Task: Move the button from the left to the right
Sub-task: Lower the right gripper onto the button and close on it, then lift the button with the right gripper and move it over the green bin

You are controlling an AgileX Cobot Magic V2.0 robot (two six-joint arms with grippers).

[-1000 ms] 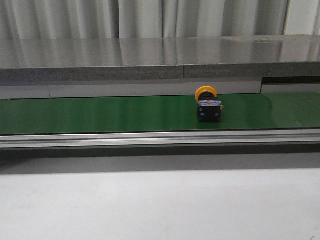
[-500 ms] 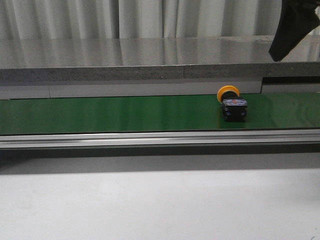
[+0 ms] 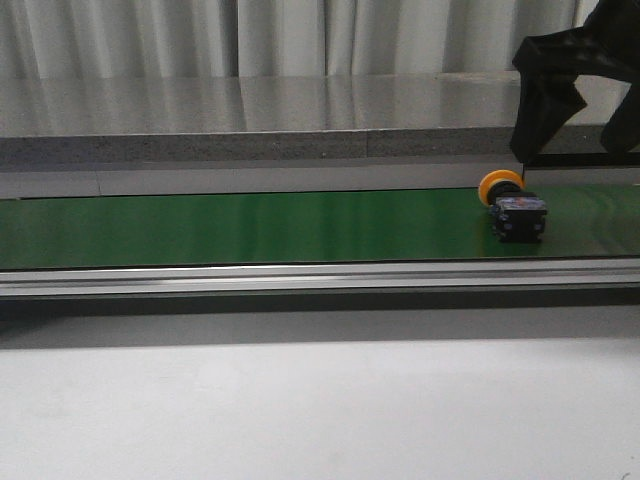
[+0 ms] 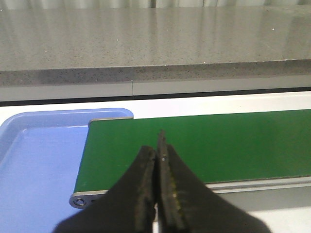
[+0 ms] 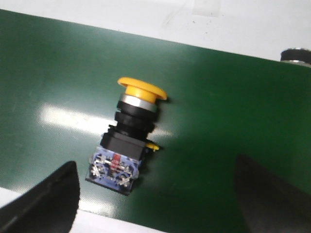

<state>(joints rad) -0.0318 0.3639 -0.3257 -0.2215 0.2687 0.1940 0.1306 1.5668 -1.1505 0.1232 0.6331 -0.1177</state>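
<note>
Green, the flat conveyor belt (image 3: 250, 228) serves as my landmark. The yellow-headed, black-bodied push-button (image 3: 515, 208) lies on its side near the belt's right end. My right gripper (image 5: 155, 199) hangs above it, fingers spread wide, holding nothing. My left gripper (image 4: 158, 194) is pressed closed, empty, held back in front of the belt.
</note>
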